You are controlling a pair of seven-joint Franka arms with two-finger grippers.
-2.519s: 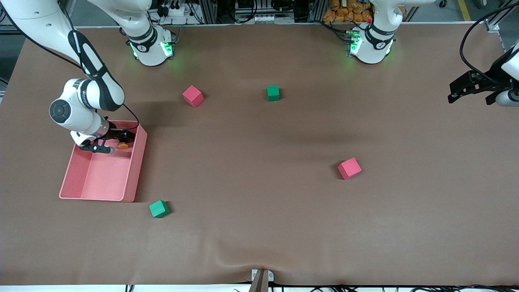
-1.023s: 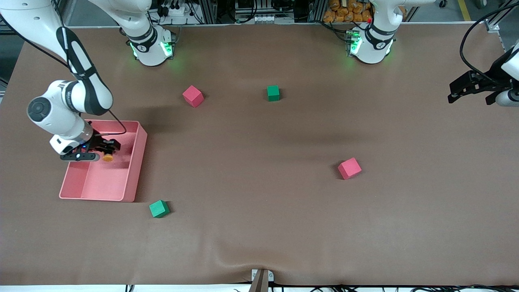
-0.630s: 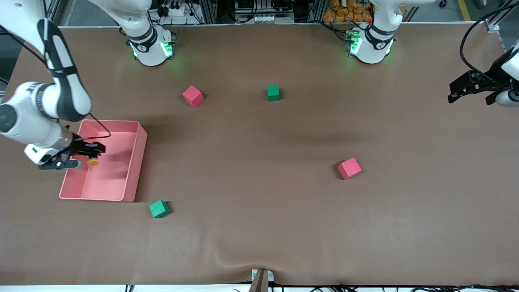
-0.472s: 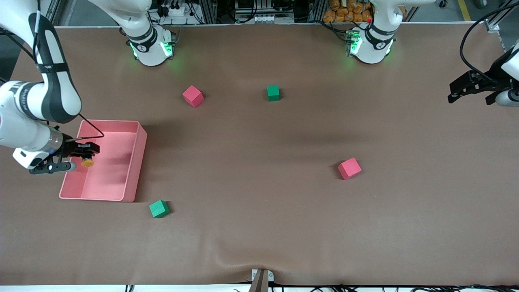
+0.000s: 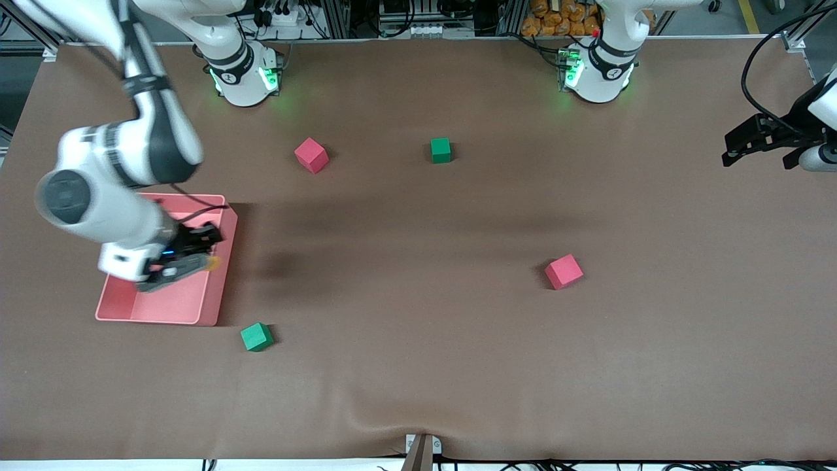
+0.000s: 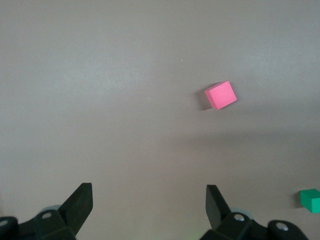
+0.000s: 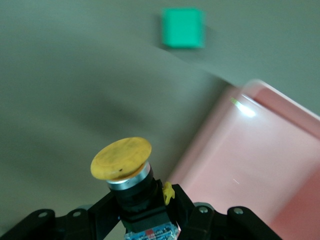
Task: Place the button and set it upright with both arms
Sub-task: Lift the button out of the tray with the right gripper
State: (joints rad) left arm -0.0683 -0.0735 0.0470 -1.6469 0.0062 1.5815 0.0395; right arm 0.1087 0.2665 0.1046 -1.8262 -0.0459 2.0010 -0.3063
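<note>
Button carried out of the bin

The small orange-capped black button (image 7: 121, 159) is held tight by the right gripper (image 5: 196, 252) over the pink plastic bin (image 5: 219, 288) rim; next it must be set upright on the tabletop. The left gripper (image 6: 147, 200) is held wide apart, waiting above its table end.

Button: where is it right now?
The button is held in the right gripper, up in the air over the pink tray's rim at the right arm's end of the table, with a green cube on the table nearby.

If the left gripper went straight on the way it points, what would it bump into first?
Probably just the bare table. The open left gripper points down at it, with the pink cube off to the side.
</note>
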